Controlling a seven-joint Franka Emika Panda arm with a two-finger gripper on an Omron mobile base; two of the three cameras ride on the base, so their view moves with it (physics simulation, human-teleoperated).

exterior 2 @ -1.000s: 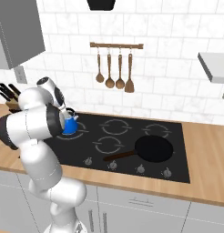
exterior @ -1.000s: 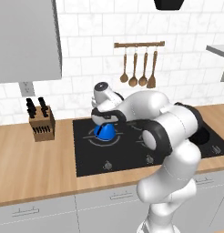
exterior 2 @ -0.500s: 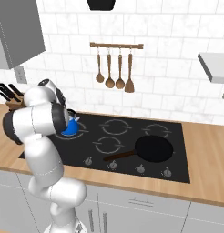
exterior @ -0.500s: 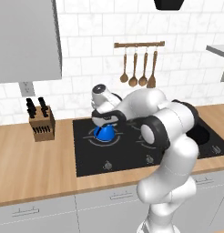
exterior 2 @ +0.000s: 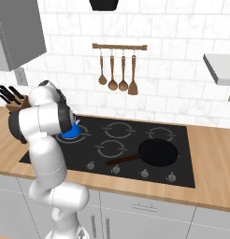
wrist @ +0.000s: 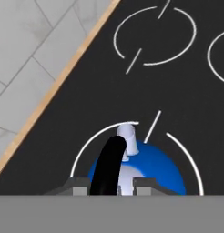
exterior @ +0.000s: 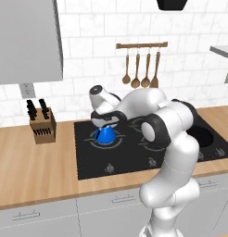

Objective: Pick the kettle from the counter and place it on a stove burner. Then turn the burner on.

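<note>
The bright blue kettle (exterior: 105, 135) (exterior 2: 70, 132) (wrist: 150, 166) stands upright inside the large ring of the left stove burner (wrist: 89, 141) (exterior: 117, 142) on the black cooktop (exterior: 134, 155). My gripper (exterior: 105, 124) (wrist: 111, 187) hangs straight above it. The fingertips stand on either side of the black arched handle (wrist: 109, 159), slightly wider than it, so the gripper is open. The white spout (wrist: 127, 136) points away from the hand. The wooden counter (exterior: 32, 162) stretches to the left of the cooktop.
A knife block (exterior: 41, 125) stands on the counter left of the cooktop. A black pan (exterior 2: 157, 152) sits on the front-right burner. Burner knobs (exterior: 108, 169) (exterior: 152, 162) line the cooktop's front edge. Wooden utensils (exterior: 141, 69) hang on the wall behind.
The kettle has stayed on the burner. The hand has shifted slightly left and down over it, and the elbow has swung a little to the right.
</note>
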